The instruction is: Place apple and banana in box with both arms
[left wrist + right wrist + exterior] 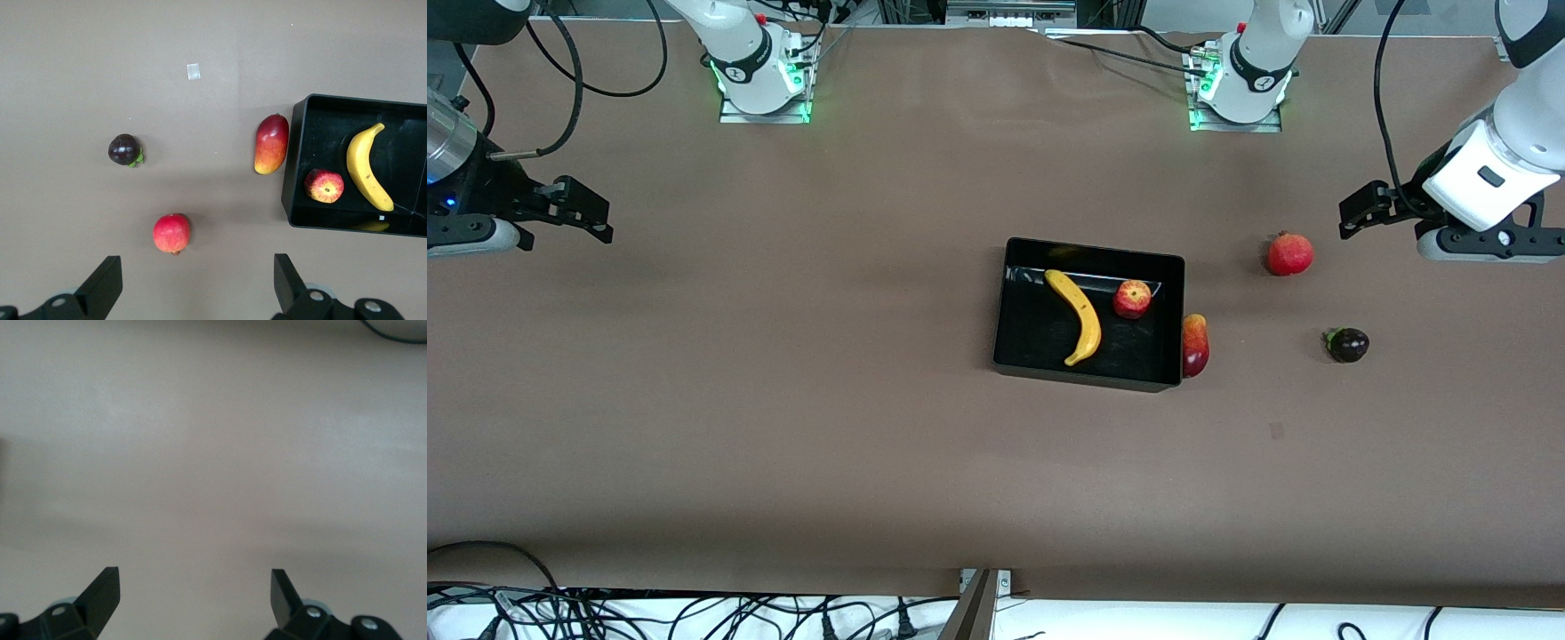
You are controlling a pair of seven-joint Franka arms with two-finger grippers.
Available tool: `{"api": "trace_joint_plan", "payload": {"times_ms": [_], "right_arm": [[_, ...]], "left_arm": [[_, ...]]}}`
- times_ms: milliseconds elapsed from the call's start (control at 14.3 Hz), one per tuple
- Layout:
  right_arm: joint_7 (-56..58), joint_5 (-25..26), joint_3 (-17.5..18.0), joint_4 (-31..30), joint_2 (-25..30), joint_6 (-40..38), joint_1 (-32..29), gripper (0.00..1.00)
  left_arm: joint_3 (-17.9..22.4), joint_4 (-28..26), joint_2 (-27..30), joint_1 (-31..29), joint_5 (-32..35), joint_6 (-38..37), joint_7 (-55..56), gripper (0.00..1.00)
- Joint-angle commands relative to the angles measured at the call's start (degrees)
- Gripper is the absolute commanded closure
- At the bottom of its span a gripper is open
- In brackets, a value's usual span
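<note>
Banana [1077, 316] & apple [1132, 299] both lie in the box [1049, 366], mid counter [783, 400]. Banana runs approx 11-to-5 o'clock in the front view; apple sits at its 2 o'clock, just beside, not touching, near the box wall twd the left arm's end. Mango-like red-yellow fruit [1195, 345] lies on the counter against that wall's outside. Round red fruit w/ crown tip [1289, 253] & dark purple fruit [1348, 345] lie farther twd the left arm's end, well apart from the box. Left hand [193, 287]: fingers wide, empty, up over the counter by the round red fruit. Right hand [195, 597]: wide, empty, over bare counter at the right arm's end.
</note>
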State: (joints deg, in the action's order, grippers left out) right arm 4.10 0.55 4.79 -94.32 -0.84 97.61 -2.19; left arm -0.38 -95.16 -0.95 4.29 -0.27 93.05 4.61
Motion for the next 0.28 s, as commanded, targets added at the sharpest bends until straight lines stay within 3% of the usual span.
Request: {"api": "trace_joint_plan", "payload": {"times_ms": [0,210], "right_arm": [[0.2,-0.3,0.7,0.7,-0.1,-0.1,-1.0,0.00],[0.2,-0.3,0.8,0.7,-0.1,-0.1,-1.0,0.00]], "left_arm": [[0.6,3.7,-1.7,0.8,0.9,-2.1,-0.4,0.00],[0.4,4.0,-2.0,0.8,0.9,-3.1,-0.4,0.00]]}}
